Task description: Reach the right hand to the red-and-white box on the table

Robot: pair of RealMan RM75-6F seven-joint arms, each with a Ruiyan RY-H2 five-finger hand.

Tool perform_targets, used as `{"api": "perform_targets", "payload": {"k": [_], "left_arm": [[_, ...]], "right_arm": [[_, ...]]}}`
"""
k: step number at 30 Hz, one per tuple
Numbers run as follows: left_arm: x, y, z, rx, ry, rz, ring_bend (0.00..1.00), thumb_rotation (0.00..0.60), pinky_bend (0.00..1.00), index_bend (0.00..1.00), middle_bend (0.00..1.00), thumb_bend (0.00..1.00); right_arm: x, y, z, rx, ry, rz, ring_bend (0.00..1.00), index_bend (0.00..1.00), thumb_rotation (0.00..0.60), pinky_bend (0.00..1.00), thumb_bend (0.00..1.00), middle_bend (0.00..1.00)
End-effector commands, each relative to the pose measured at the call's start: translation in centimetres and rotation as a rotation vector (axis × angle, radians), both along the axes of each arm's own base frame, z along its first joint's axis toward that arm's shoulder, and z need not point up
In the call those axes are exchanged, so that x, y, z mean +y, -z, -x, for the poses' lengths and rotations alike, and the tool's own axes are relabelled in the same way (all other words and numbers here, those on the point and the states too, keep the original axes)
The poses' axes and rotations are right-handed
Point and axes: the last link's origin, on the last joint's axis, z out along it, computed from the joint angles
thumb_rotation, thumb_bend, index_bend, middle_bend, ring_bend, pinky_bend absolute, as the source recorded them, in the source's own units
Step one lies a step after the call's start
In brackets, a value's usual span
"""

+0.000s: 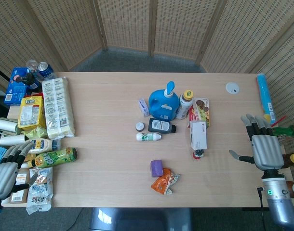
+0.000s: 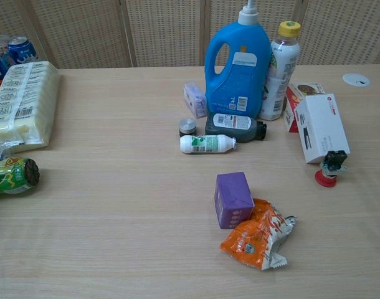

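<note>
Right hand (image 1: 264, 150) fingers (image 1: 253, 126) spread wide, holding nothing, well apart from red-and-white box (image 1: 198, 135)

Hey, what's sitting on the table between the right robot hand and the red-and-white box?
Nothing: in the head view, only bare table lies between the right robot hand and the red-and-white box. The chest view doesn't show that hand.
</note>
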Motion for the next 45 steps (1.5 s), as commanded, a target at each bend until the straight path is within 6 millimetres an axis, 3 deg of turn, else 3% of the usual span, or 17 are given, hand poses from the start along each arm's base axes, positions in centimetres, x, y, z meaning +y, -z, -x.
{"api": "perform_targets", "payload": {"k": [1, 11, 14, 24, 32, 45], "left_arm": [[-0.1, 0.0, 0.1, 0.0, -0.004, 0.003, 0.0, 0.6, 0.0, 0.0, 0.0, 0.38], [-0.3, -0.1, 0.0, -0.004, 0.013, 0.001, 0.0, 0.6, 0.0, 0.0, 0.0, 0.38], [-0.1, 0.0, 0.1, -0.008, 0.015, 0.005, 0.0, 0.6, 0.0, 0.0, 0.0, 0.38], [0.7, 0.6, 0.9, -0.007, -0.009, 0.024, 0.0, 0.6, 0.0, 0.0, 0.0, 0.38], [1.6, 1.4, 0.9, -0.004, -0.017, 0.04, 0.0, 0.6, 0.0, 0.0, 0.0, 0.37], [2.2, 2.1, 0.5, -0.001, -0.023, 0.053, 0.0, 0.6, 0.0, 0.0, 0.0, 0.37]], "right_arm": [[0.2, 0.2, 0.0, -0.011, 0.003, -0.002, 0.0, 0.0, 0.473, 0.0, 0.15, 0.0], [0.0, 2.2, -1.0, -0.101, 0.013, -0.036, 0.0, 0.0, 0.448, 0.0, 0.14, 0.0], [-0.7, 3.6, -1.6, -0.126, 0.034, -0.039, 0.0, 0.0, 0.408, 0.0, 0.14, 0.0], [-3.7, 7.8, -3.8, -0.103, 0.081, -0.07, 0.0, 0.0, 0.383, 0.0, 0.11, 0.0], [-6.4, 11.4, -3.6, -0.056, 0.126, -0.139, 0.0, 0.0, 0.364, 0.0, 0.11, 0.0], [-9.2, 15.2, -3.1, -0.025, 0.17, -0.17, 0.0, 0.0, 0.357, 0.0, 0.1, 0.0]]}}
